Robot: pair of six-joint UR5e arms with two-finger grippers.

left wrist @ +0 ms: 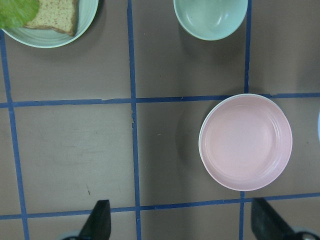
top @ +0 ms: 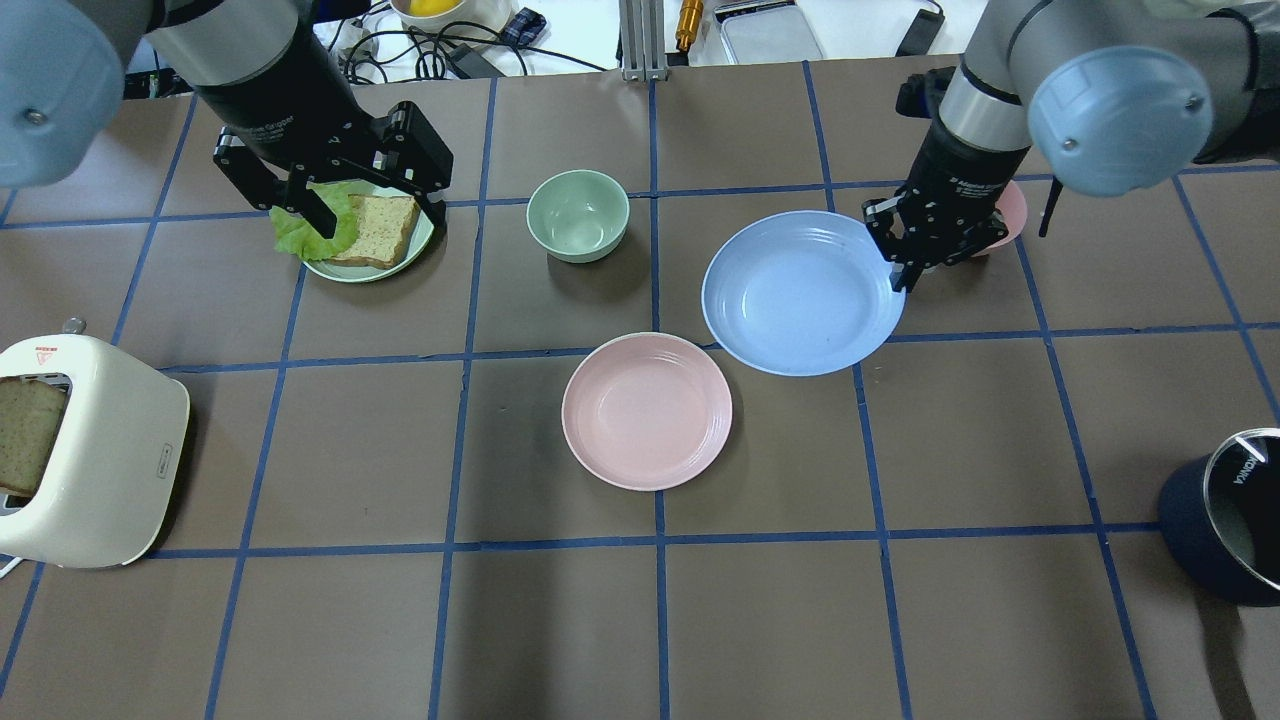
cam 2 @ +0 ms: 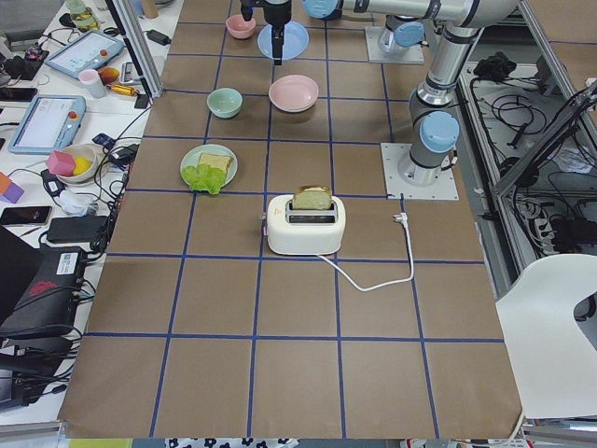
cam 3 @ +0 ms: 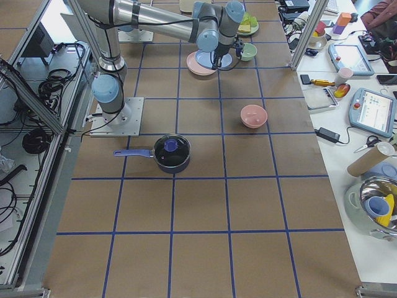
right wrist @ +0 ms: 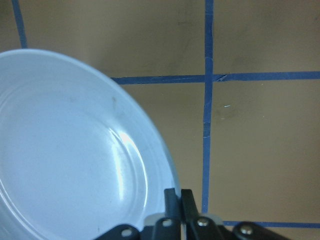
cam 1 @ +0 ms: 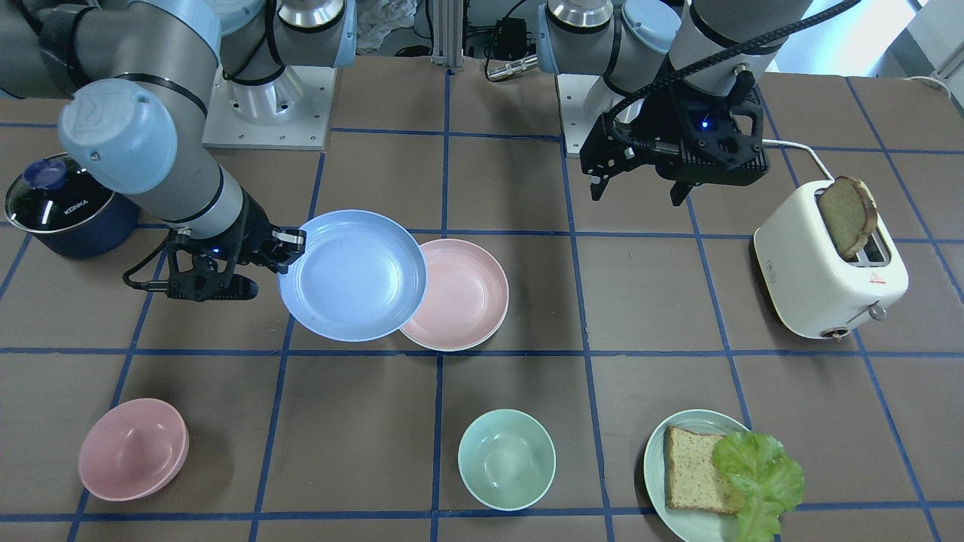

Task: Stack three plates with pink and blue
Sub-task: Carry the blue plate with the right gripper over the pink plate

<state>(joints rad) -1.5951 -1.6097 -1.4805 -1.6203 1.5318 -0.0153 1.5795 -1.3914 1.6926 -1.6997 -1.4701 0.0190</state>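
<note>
My right gripper is shut on the rim of the light blue plate and holds it off the table. In the overhead view the right gripper pinches the blue plate's right edge; the right wrist view shows the right gripper closed on the rim. The pale pink plate lies flat near the table's middle, with a thin whitish rim under its edge in the left wrist view. I cannot tell whether that is the cream-white plate. My left gripper is open and empty, held high.
A white toaster with bread stands on my left side. A mint plate with bread and lettuce, a mint bowl and a pink bowl line the far side. A dark pot stands at my right.
</note>
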